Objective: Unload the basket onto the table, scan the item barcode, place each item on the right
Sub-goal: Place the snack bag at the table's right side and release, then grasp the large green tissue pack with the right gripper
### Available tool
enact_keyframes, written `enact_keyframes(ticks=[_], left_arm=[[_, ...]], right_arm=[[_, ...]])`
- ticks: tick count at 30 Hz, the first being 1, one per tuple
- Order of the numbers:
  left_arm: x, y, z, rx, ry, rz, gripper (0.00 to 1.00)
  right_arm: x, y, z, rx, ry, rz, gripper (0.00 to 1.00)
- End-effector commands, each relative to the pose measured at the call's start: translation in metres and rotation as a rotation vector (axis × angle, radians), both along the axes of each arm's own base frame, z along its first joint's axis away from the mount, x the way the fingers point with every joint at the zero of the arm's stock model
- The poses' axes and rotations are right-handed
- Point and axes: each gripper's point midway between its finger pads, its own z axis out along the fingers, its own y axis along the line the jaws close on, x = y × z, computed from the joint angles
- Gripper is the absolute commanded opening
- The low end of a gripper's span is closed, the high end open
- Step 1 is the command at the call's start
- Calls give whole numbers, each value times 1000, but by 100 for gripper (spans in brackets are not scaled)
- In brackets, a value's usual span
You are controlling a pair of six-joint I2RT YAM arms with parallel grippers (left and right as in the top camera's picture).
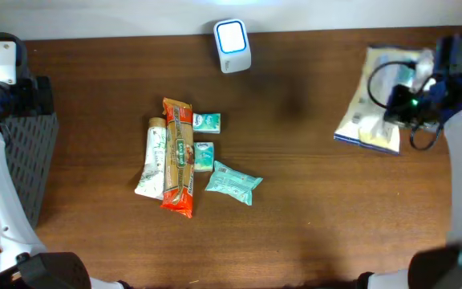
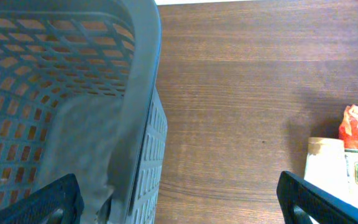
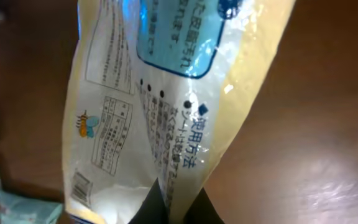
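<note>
Gripping the yellow-and-white pouch (image 3: 135, 124) by one edge, the right gripper (image 3: 174, 202) is clenched on the film. Its dark fingers (image 3: 151, 208) pinch it at the bottom of the right wrist view. From overhead the pouch is at the right side of the table (image 1: 311, 201), well apart from the scanner (image 1: 232, 45) at the far edge; we cannot tell whether it is lifted off the wood. We note a small barcode (image 3: 81, 185) near one corner of the pouch. The print is blurred and the pouch's top is cut off.

The left gripper (image 2: 179, 190) is fully released and holds nothing, with one tip over the grey basket (image 2: 138, 93). The basket interior shows lattice wall and floor.

Mid-table is a cluster: tube (image 1: 152, 156), orange packet (image 1: 179, 156), two small green packs (image 1: 207, 122) and a teal pouch (image 1: 233, 182).
</note>
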Motion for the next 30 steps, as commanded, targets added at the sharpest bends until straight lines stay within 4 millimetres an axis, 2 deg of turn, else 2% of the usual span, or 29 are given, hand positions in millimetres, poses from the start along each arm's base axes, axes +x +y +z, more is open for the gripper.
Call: enact_keyframes(ticks=[1,2,3,5,6,8,10,12,13,15,17,20,21,22,23,26,30], left_arm=[[0,1,2,8,-5,-13,99],[0,1,2,8,-5,-12,99],[0,1,2,7,-5,-12,99],[0,1,2,7,-5,-12,99],[0,1,2,7,-5,-13,99],[0,1,2,8,-5,-12,99],[0,1,2,7,-5,-13,99],[0,1,2,8,-5,-12,99],[0,1,2,7,-5,-12,99],[0,1,2,7,-5,-12,99],[0,1,2,8,-5,-13,99],[0,1,2,7,-5,-12,99],[0,1,2,8,-5,-12,99],[0,1,2,7,-5,-12,99],[0,1,2,7,-5,-13,99],[0,1,2,7,-5,-12,99],[0,1,2,7,-5,-13,99]], right_arm=[[-8,-8,-59,192,63,-72,4],[-12,-15,-76,203,92,-107,4],[-18,-23,-102,223,130,-153,4],[-23,-28,-123,240,168,-177,9],[-25,-28,-131,248,192,-181,25],[-25,-27,-131,253,196,-180,54],[-25,-27,-121,252,198,-172,62],[-21,-21,-87,261,180,-142,64],[-18,-9,-68,290,154,-90,64],[-11,34,-34,396,88,33,64],[-13,84,-32,450,114,161,67],[-28,150,-62,475,188,320,67],[-40,175,-81,507,225,362,67],[-47,185,-96,514,250,357,67],[-59,204,-120,541,285,339,67],[-73,243,-148,580,300,318,66],[-83,274,-173,503,304,228,73]])
